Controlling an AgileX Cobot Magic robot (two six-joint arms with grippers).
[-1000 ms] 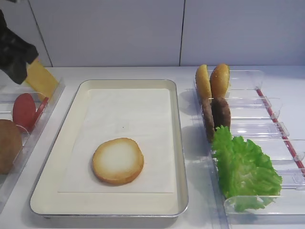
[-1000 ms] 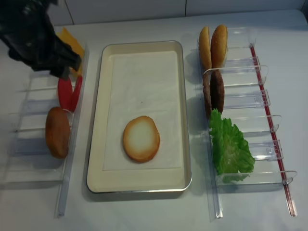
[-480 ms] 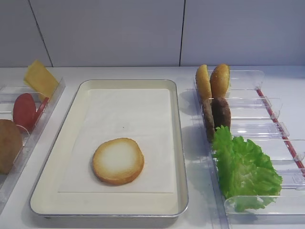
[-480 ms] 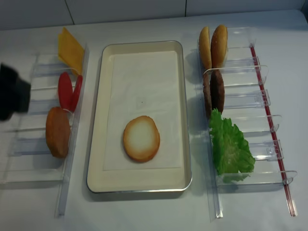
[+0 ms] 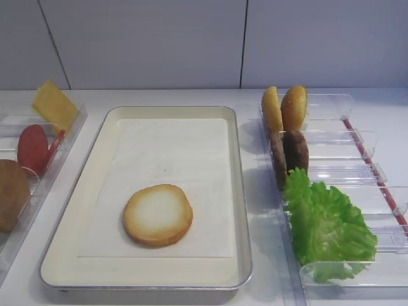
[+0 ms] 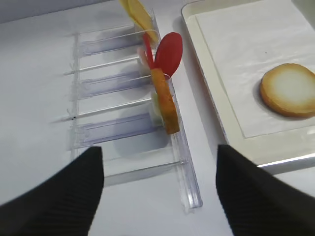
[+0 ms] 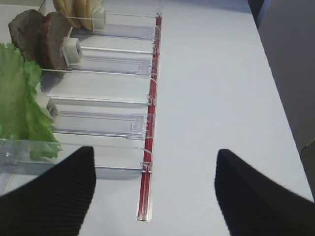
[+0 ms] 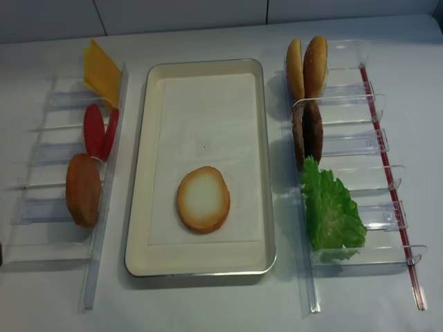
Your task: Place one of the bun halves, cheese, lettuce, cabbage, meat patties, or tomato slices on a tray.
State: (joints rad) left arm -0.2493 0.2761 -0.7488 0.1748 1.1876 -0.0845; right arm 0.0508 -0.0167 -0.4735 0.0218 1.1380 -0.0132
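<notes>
A round bun half (image 5: 157, 215) (image 8: 203, 199) (image 6: 288, 89) lies cut face up on the paper liner of the tray (image 5: 241, 191) (image 8: 138, 207). In the left holder stand the yellow cheese (image 8: 101, 71), the red tomato slices (image 8: 93, 130) (image 6: 168, 51) and a flat brown-orange piece. The right holder carries two meat patties (image 8: 308, 131) (image 7: 42, 37) and the lettuce (image 8: 332, 211) (image 7: 17, 98). No cabbage is in view. My left gripper (image 6: 158, 162) is open to the left of the left holder, holding nothing. My right gripper (image 7: 153, 157) is open above the table beside the right holder.
Two orange-golden bun pieces (image 8: 308, 66) stand at the far end of the right clear holder (image 8: 387, 187). The left clear holder (image 6: 113, 128) lies along the tray's left side. Neither arm shows in the two high views.
The left arm, which was above the cheese and the left holder, has drawn back to the left and out of both high views. The food has not moved.
</notes>
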